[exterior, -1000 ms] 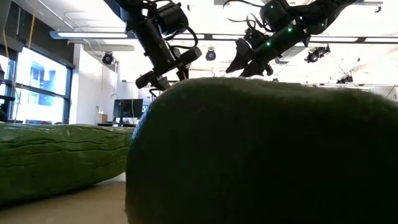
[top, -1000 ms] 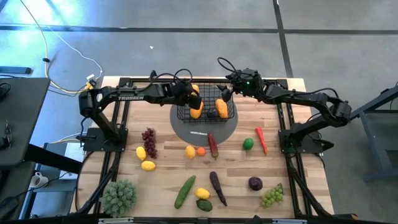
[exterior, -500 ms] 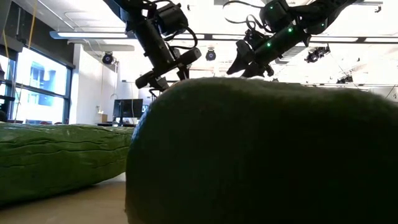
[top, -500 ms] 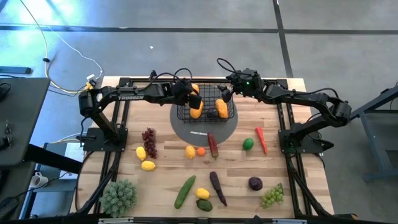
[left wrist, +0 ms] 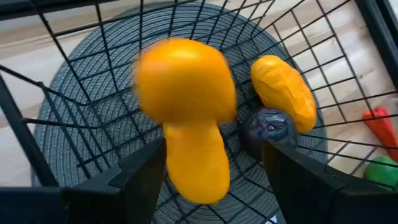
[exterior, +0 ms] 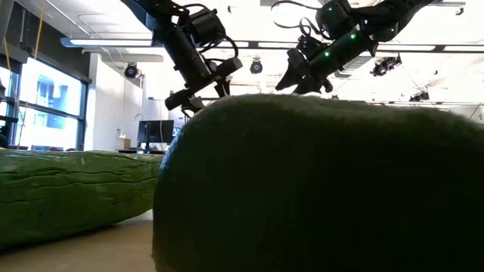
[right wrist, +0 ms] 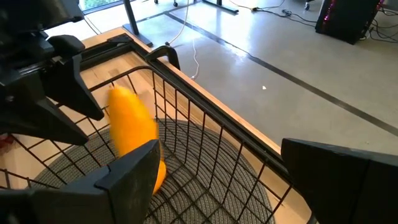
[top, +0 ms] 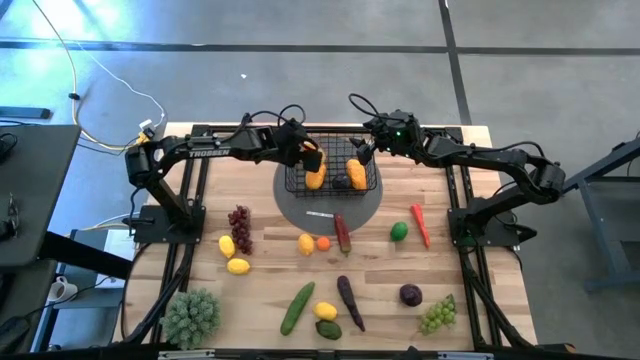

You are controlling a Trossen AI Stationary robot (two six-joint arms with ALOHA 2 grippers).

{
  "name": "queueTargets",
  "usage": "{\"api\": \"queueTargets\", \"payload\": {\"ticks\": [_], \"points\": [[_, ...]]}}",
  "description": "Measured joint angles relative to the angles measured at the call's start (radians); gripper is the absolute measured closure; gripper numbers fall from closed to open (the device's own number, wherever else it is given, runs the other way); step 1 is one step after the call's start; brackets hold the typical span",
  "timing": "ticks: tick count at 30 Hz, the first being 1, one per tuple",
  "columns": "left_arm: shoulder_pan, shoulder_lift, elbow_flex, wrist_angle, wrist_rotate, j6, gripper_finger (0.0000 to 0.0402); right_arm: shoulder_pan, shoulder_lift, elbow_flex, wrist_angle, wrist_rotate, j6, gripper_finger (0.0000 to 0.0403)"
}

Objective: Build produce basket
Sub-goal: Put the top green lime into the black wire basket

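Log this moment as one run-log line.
left gripper: open over basket, orange fruit blurred between fingers | right gripper: open at basket's rim | in basket: two other orange fruits, dark fruit

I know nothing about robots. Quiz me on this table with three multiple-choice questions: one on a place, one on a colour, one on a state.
1. Where does the black wire-mesh basket stand?
A. on the flat grey round mat
B. on the floor
C. on the long green cucumber

2. What colour is the bunch of grapes on the left arm's side?
A. green
B. purple
C. red

3. How is the right gripper?
A. shut on a lemon
B. shut and empty
C. open and empty

Answers:
1 A: the basket sits on the mat, with the left gripper above it.
2 B: those grapes are dark purple.
3 C: the right gripper has its fingers spread at the basket's rim, with nothing between them.
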Motion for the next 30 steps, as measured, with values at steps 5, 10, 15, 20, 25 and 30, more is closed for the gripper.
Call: {"api": "queueTargets", "payload": {"ticks": [5,10,15,20,25,30], "points": [[0.0,0.0,0.0,-0.033,-0.004,0.027,0.0145,0.0,0.0,0.0,0.0,0.0,0.037,0.0086],[0.0,-0.029,-0.001,-0.056,-0.01,0.085,0.0145,0.0,0.0,0.0,-0.019,-0.012,0.093,0.0086],[-0.003,-0.095,-0.001,-0.056,-0.012,0.149,0.0145,0.0,-0.005,0.0,-0.08,-0.057,0.178,0.0086],[-0.012,-0.182,0.0,-0.061,-0.001,0.211,0.0145,0.019,-0.052,0.0,-0.15,-0.074,0.248,0.0086],[-0.031,-0.253,0.0,-0.064,0.014,0.275,0.0145,0.066,-0.118,0.0,-0.237,-0.075,0.351,0.0086],[-0.039,-0.302,0.0,-0.076,0.094,0.313,0.0145,0.144,-0.188,0.0,-0.34,-0.075,0.478,0.0086]]}}
